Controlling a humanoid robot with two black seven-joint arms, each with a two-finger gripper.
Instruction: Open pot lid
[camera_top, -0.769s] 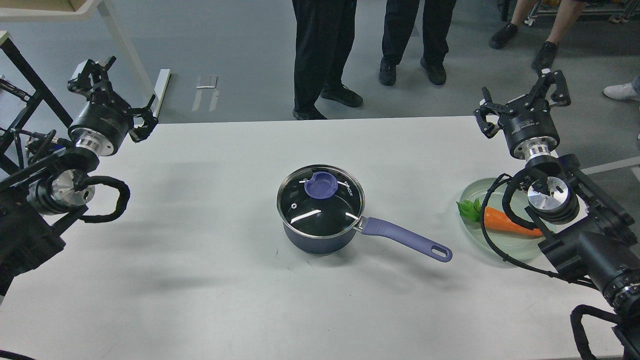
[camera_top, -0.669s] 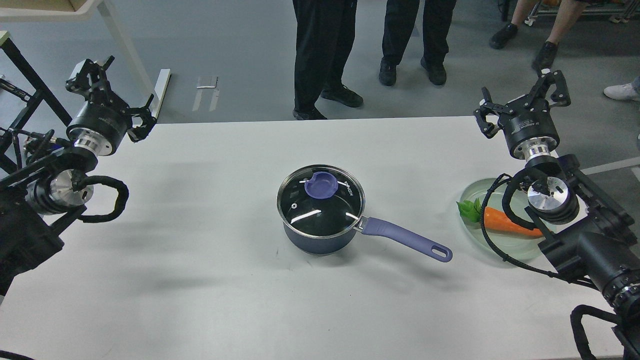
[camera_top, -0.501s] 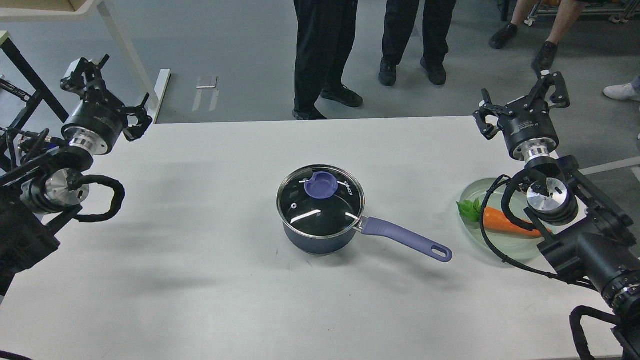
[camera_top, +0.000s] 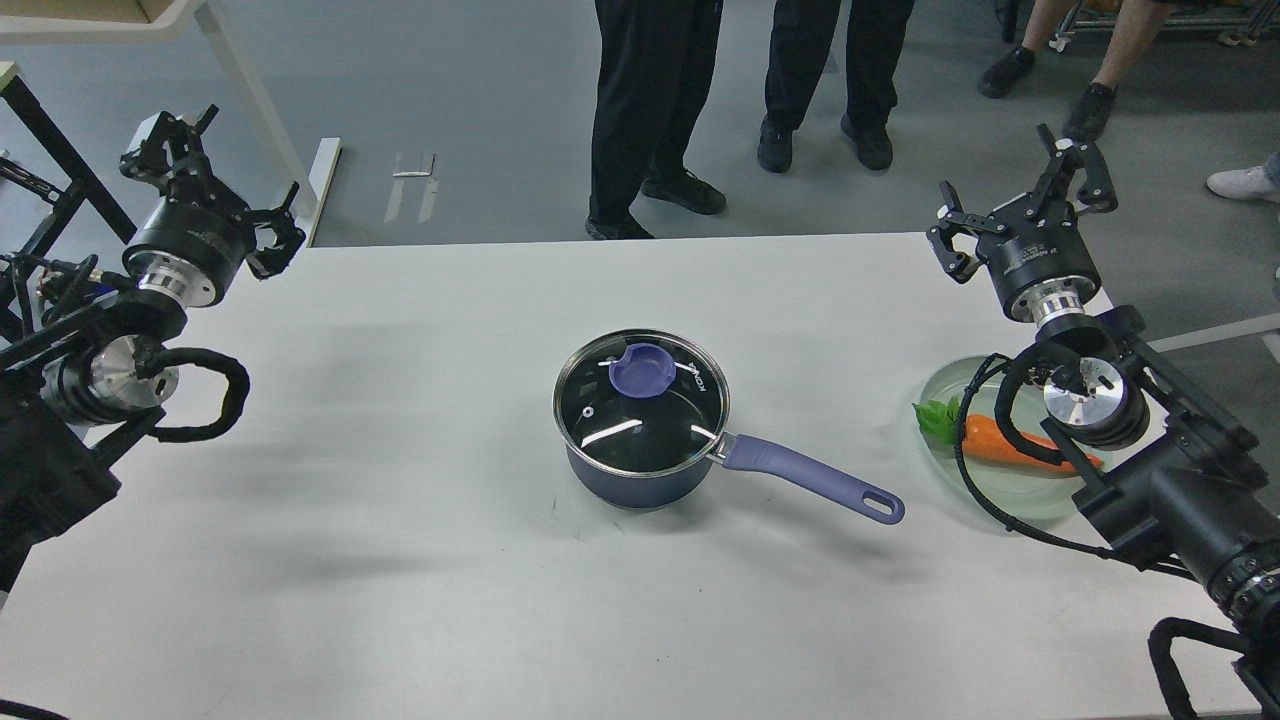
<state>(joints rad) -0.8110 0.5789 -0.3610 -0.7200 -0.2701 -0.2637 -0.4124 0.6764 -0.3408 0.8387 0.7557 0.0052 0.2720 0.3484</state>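
Note:
A dark blue pot (camera_top: 640, 475) stands at the middle of the white table (camera_top: 400, 560), its purple handle (camera_top: 810, 480) pointing right and toward me. A glass lid (camera_top: 640, 405) with a steel rim and a purple knob (camera_top: 642, 370) sits shut on it. My left gripper (camera_top: 215, 185) is open and empty, raised over the table's far left corner. My right gripper (camera_top: 1020, 205) is open and empty, raised over the far right edge. Both are well away from the pot.
A pale green plate (camera_top: 1010, 490) holding an orange carrot (camera_top: 1000, 440) with green leaves sits at the right, partly behind my right arm. Several people's legs (camera_top: 650, 110) stand beyond the far edge. A white table leg (camera_top: 250, 110) stands at the far left.

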